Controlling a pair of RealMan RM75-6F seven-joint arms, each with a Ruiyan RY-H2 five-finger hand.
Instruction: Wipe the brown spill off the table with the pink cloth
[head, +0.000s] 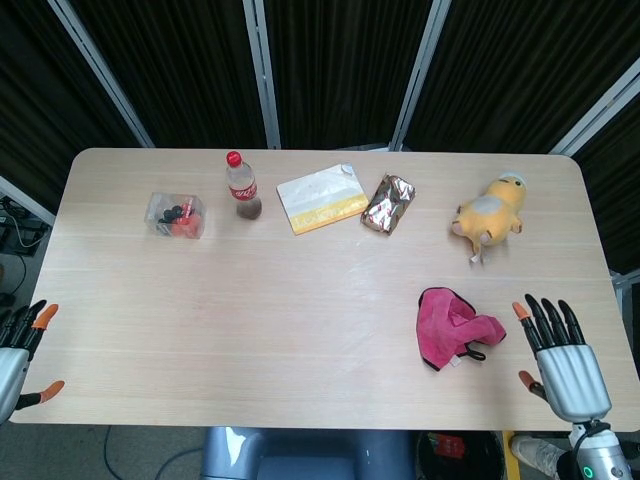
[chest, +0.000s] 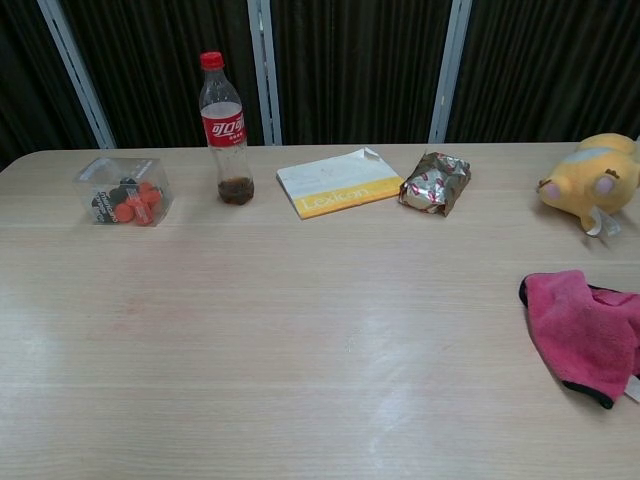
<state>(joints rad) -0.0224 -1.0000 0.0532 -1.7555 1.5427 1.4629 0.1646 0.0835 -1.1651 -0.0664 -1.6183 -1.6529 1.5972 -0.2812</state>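
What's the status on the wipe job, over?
Both hands open: right hand beside the cloth, left hand idle at the table edge. Pink cloth crumpled on the table. No spill visible.

Pink cloth (head: 450, 326), yellow plush toy (head: 490, 211), red-capped bottle (head: 241, 185), pale wood table (head: 300, 300).

Along the far side of the surface (head: 300, 310) stand a clear box (head: 176, 215) of small red and black pieces, a cola bottle (head: 241, 186) — upright, nearly empty — a white-and-yellow packet (head: 321, 198), a crinkled foil packet (head: 389, 203) and a yellow plush toy (head: 491, 213).
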